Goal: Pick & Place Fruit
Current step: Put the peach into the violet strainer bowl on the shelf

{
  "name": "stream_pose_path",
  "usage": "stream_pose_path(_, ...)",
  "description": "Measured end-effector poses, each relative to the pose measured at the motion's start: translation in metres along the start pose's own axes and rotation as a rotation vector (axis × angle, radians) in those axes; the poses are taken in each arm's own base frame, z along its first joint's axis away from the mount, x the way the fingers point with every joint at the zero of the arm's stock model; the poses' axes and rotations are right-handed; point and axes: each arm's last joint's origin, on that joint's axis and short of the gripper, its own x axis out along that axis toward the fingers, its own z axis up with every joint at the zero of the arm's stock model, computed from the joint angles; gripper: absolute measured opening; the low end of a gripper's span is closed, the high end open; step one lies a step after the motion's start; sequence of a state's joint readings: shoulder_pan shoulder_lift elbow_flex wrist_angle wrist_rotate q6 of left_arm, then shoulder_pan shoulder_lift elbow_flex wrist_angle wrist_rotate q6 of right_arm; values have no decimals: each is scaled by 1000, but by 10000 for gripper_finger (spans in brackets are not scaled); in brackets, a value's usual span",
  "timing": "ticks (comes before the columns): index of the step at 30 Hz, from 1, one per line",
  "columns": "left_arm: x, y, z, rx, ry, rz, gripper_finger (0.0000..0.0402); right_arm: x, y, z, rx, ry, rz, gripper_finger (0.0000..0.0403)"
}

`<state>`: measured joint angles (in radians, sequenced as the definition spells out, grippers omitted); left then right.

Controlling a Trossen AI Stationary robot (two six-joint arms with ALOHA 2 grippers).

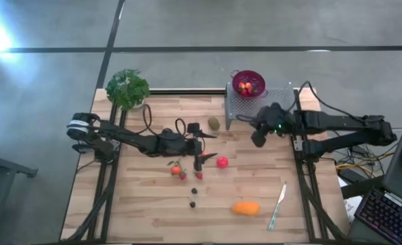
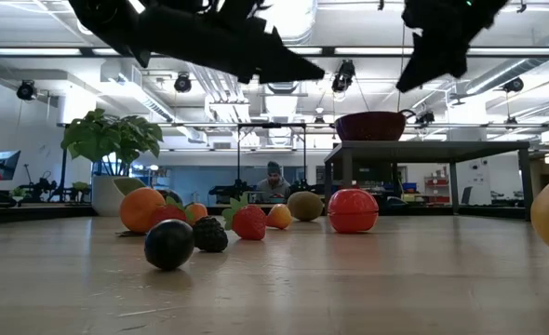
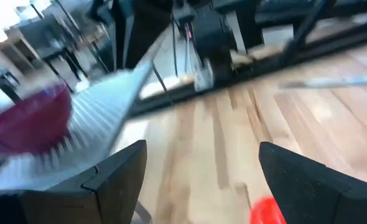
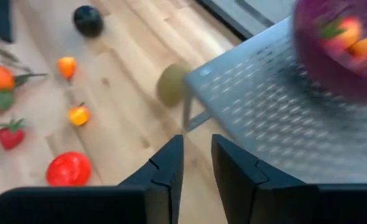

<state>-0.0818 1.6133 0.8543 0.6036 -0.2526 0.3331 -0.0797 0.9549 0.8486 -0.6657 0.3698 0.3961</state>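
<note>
Toy fruit lies on the wooden table: a red ball (image 1: 222, 162), strawberries (image 1: 178, 171), two dark berries (image 1: 193, 198), a kiwi (image 1: 214, 123) and an oblong orange piece (image 1: 246, 207). A purple bowl (image 1: 249, 83) holding fruit stands on a grey perforated stand (image 1: 269, 102) at the far edge. My left gripper (image 1: 202, 160) hovers open above the table just left of the red ball (image 3: 267, 210), which shows low between its fingers. My right gripper (image 1: 258, 138) hangs in the air beside the stand's near edge (image 4: 264, 106), its fingers a narrow gap apart with nothing between them.
A green leafy plant (image 1: 127, 87) stands at the far left corner. A slim pale knife (image 1: 277, 204) lies near the right front, beside the orange piece. Bare wood lies at the near left of the table. A keyboard (image 1: 392, 218) sits off the table's right side.
</note>
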Motion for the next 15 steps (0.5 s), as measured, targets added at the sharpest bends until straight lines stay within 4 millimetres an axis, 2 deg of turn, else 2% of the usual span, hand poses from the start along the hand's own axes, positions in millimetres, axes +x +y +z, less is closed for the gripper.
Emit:
stream_pose_path(6, -8, -4, -17, -31, 228, -69, 314, 14, 6, -34, -16, -90, 91, 106)
stream_pose_path(10, -20, -4, -23, -90, 369, -107, 314, 22, 8, -44, -45, -148, 125, 117)
stream_pose_path(15, -41, 5, -21, -203, 503, -126, 314, 30, 8, -52, -52, -167, 134, 130)
